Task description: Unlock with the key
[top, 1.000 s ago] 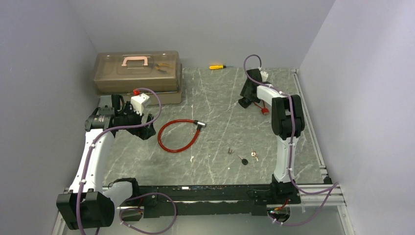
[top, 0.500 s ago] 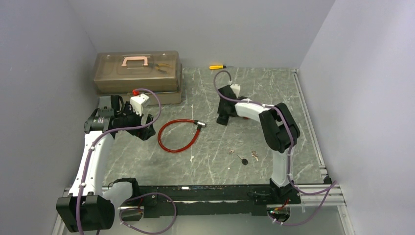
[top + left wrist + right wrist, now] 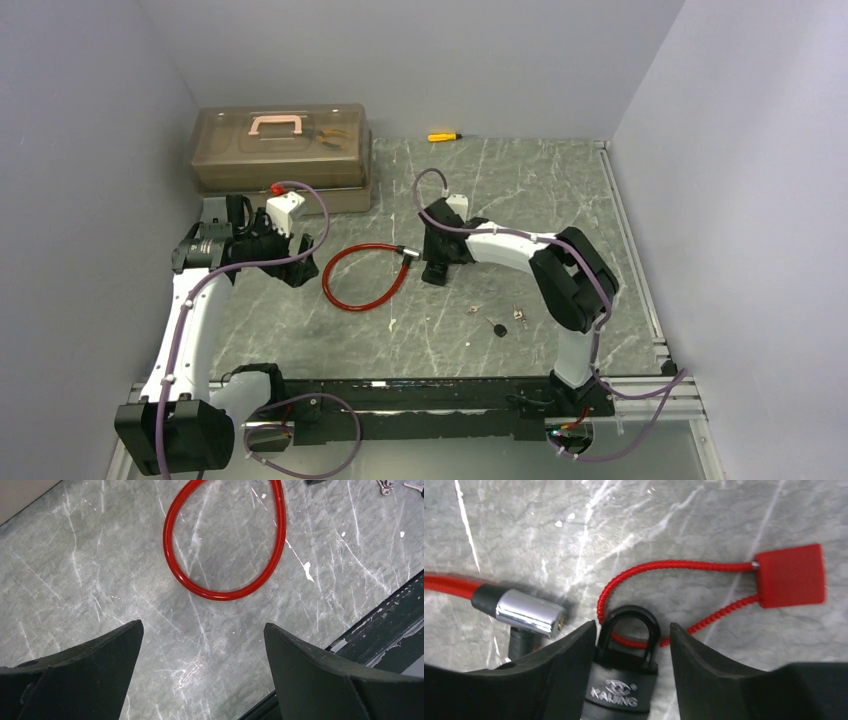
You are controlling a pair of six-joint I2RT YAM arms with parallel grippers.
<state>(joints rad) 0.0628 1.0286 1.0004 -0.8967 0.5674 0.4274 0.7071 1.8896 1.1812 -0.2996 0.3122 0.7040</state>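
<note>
- Right gripper (image 3: pixel 631 626): jaws open about halfway around a black padlock. The loop end points outward and lies between the fingers. The open jaws probably leave the cord free to hang.
- Cord (image 3: pixel 674 566) and tag (image 3: pixel 791 575): the red string runs through the padlock's shackle. The tag lies on the table (image 3: pixel 480 190) just beyond the loop, trailing slack.
- Cable lock (image 3: pixel 345 290): a red loop lying flat at mid-table. Its chrome barrel (image 3: pixel 529 612) is just beside the right fingertips, apart from the padlock. The keyhole face is not clearly shown.
- Left gripper (image 3: pixel 202 627): jaws wide and holding nothing. It hovers over the near-left curve of the cable, likely so it can pin the cable while the key turns.
- Loose keys (image 3: pixel 497 328): small ones on the table, near the right arm's base side.
- Judgement: the padlock has been brought to the barrel but the keys still lie on the table. A key must be picked up next.
</note>
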